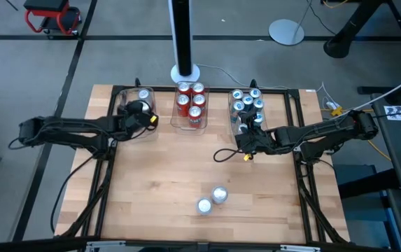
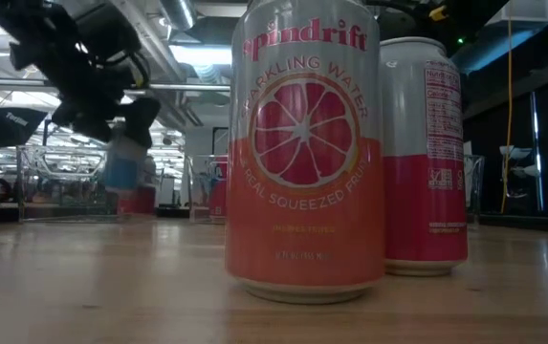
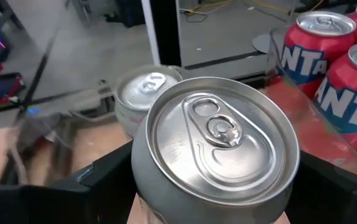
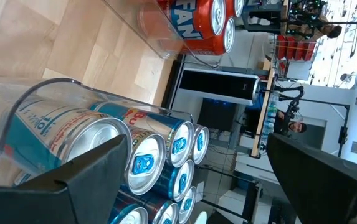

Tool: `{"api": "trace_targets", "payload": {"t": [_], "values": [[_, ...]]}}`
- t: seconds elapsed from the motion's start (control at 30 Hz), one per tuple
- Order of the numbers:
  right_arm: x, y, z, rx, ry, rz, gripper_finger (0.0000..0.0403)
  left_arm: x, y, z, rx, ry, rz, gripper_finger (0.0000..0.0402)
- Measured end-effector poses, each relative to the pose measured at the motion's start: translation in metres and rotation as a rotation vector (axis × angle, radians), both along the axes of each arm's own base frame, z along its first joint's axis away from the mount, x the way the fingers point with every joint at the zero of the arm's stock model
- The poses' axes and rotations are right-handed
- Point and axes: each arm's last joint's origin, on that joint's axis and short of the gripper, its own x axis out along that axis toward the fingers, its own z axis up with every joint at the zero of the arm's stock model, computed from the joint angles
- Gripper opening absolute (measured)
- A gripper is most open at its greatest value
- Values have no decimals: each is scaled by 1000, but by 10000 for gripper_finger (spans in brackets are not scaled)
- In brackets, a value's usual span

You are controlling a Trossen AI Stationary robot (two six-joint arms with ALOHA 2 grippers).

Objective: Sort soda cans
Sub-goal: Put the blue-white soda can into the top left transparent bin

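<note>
Mostly sorted: left tool [image 1: 141, 113] pinches a silver can [image 3: 218, 142] over the 11 o'clock tray [image 1: 122, 98], right tool [image 1: 245, 134] spread, 2 cans [image 1: 213, 200] left at 6 o'clock on the bench [image 1: 165, 175].

The light wooden table [image 1: 165, 182] stands on a grey floor [image 1: 116, 49] crossed by dark lines. Beyond the table's far edge a black-and-white post rises from a round white base [image 1: 185, 71], a round grey stand base [image 1: 287, 31] sits farther right, and a red-and-black wheeled cart [image 1: 52, 15] stands at the far left. Level across the table, ceiling pipes and strip lights [image 2: 183, 14] run overhead, and a yellow cable [image 2: 509, 86] hangs at the right.
</note>
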Motion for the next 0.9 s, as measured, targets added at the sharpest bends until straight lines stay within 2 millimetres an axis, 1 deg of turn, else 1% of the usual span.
{"api": "trace_targets", "payload": {"t": [0.23,0.5,0.6,0.9], "values": [[0,0,0,0,-1,0,380,-6,4,-22,-24,-69,10,308],[0,0,0,0,-1,0,380,-10,2,-38,-17,-143,16,308],[0,0,0,0,-1,0,380,-11,2,-40,-21,-153,24,308],[0,0,0,0,-2,0,380,-10,3,-38,-8,-179,28,308]]}}
